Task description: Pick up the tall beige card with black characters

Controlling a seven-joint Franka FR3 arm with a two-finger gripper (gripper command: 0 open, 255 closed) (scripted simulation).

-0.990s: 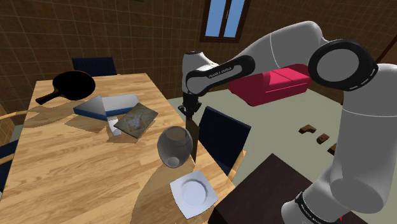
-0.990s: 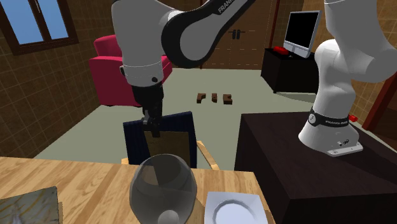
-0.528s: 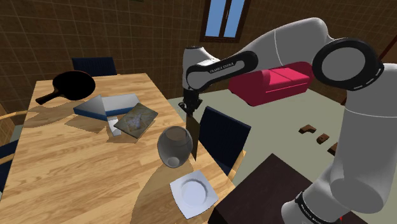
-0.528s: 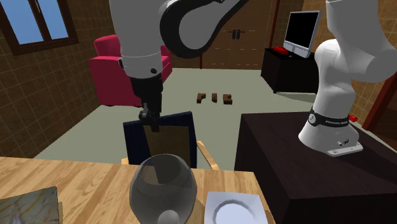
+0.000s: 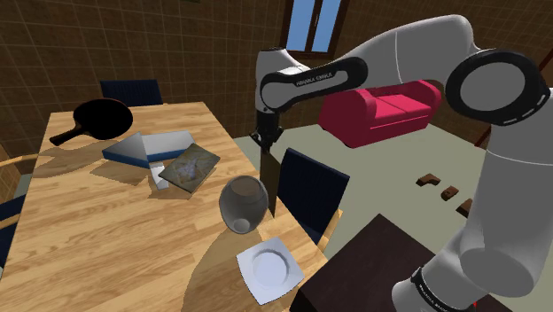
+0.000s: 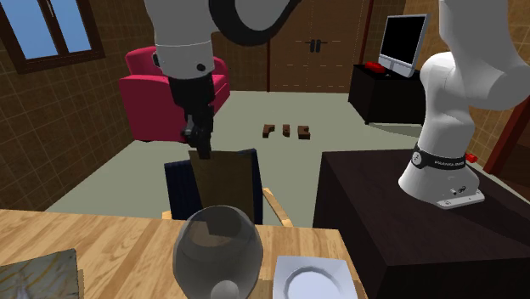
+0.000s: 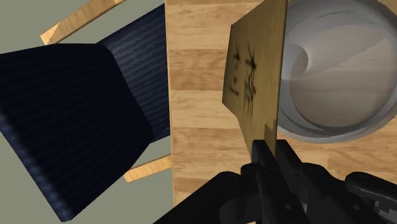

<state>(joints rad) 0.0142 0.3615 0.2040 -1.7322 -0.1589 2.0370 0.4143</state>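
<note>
Two black fingers (image 7: 261,156) of hand (image 7: 273,151) pinch top edge of tall tan card (image 7: 254,70) bearing black characters. We see card hanging upright over worktop (image 5: 106,239) edge, just beside round glass bowl (image 5: 242,202), dark blue chair (image 5: 312,191) behind. Whether card's lower edge touches worktop, we cannot tell. White plate (image 5: 267,266) lies near bowl.
</note>
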